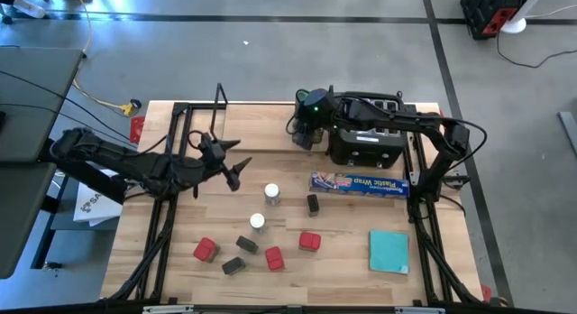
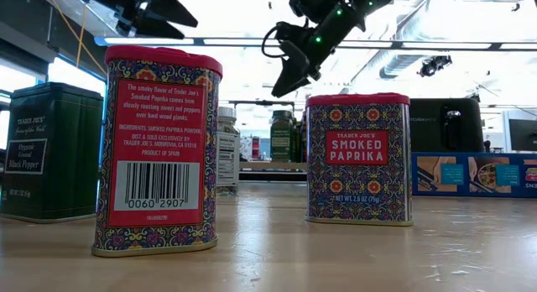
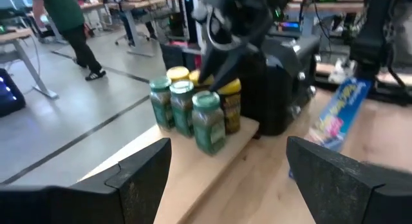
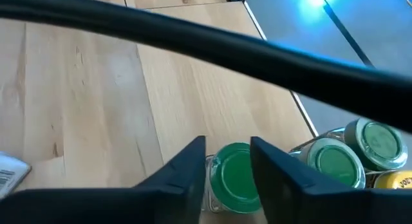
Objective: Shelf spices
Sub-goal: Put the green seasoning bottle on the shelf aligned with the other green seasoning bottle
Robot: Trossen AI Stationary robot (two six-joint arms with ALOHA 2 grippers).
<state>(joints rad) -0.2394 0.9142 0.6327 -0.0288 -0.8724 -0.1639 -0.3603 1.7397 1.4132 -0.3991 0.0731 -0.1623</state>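
Light-wood surface [image 1: 352, 260], grey floor beyond; green-lidded jar [image 4: 233, 176] upright; right hand [image 4: 227, 161] fingers straddling it, grip unconfirmed; left hand [image 3: 225, 169] wide, empty

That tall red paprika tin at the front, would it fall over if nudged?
Probably, if pushed high: the red paprika tin stands upright, taller than wide. Its flat base suggests sliding, not rolling. It looks stiff and likely light.

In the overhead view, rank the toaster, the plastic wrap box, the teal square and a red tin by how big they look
1. Black toaster
2. Plastic wrap box and teal square: too similar in area to rank
3. Red tin, smallest
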